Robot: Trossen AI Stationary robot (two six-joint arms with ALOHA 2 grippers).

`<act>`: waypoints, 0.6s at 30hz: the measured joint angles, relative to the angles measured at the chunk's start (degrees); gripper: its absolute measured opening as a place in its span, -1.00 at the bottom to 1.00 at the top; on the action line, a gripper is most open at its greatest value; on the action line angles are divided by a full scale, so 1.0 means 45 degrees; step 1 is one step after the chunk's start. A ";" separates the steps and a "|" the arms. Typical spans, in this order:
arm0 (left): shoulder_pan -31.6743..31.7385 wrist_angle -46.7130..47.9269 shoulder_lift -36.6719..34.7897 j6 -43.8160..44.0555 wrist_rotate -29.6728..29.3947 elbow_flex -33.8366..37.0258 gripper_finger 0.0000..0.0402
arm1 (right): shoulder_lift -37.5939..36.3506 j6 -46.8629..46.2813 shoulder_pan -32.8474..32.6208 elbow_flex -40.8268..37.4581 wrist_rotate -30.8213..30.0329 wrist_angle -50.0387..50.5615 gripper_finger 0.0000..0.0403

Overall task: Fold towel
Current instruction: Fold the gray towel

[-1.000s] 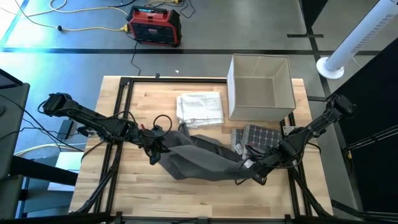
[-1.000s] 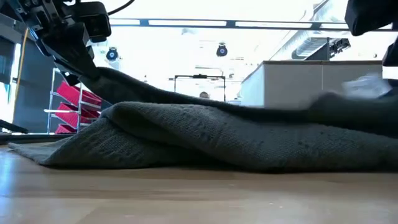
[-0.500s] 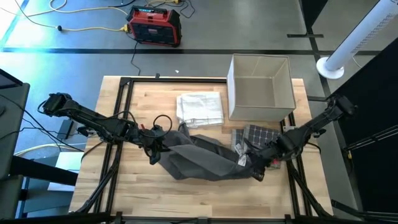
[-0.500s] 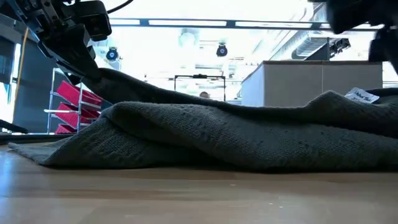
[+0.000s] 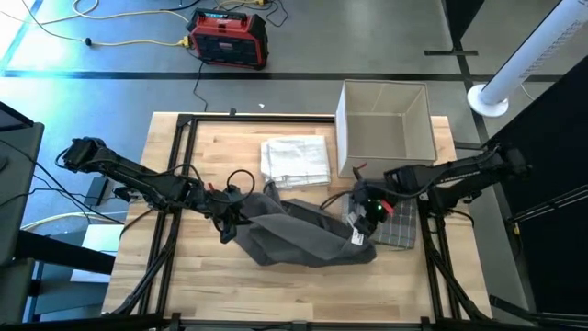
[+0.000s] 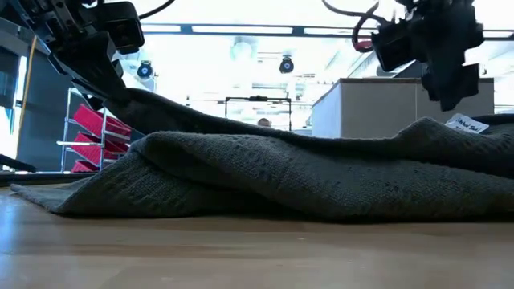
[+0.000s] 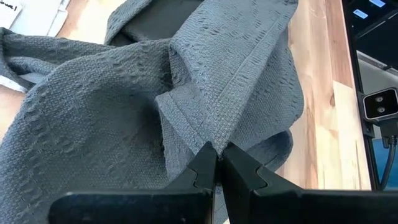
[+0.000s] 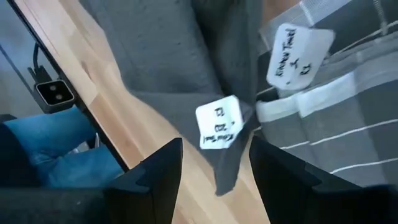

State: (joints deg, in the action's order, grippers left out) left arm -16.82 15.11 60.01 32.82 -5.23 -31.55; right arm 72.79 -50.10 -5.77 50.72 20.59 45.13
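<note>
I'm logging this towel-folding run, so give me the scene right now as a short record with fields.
towel: grey towel crumpled mid-table, white tag showing
left gripper: shut on the towel's hem, holding it raised
right gripper: open, above the towel's tagged end, holding nothing
other items: folded white towel, open box, striped cloth

Floor: grey, smooth, crossed by dark seam lines (image 5: pixel 303 75) in the high view.
Bench: pale wood planks (image 5: pixel 197 276) inside a black metal frame (image 5: pixel 179 129).
On the floor beyond the bench: a red and black box (image 5: pixel 229 37) with yellow cable (image 5: pixel 129 41) trailing from it.
Right side: a white perforated column (image 5: pixel 533 55) on a round base.
Low view, room behind: bright ceiling strip lights (image 6: pixel 241 30), red shelving (image 6: pixel 95 132) at the left, and the pale open box in front, on the bench.
</note>
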 joint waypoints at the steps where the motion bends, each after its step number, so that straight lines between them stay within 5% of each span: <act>1: 0.0000 0.0002 0.0000 0.0015 0.0002 0.0000 -0.99 | 0.0000 0.0003 0.0021 0.0000 -0.0001 -0.0003 -0.13; 18: -0.0015 0.0019 0.0083 0.0011 0.0029 0.0000 -0.99 | 0.2449 0.0772 -0.0266 -0.0005 0.1304 -0.0634 0.12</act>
State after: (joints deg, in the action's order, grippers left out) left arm -16.88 15.20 60.38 32.86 -5.10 -31.55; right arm 83.81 -46.62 -6.97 50.70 26.46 42.27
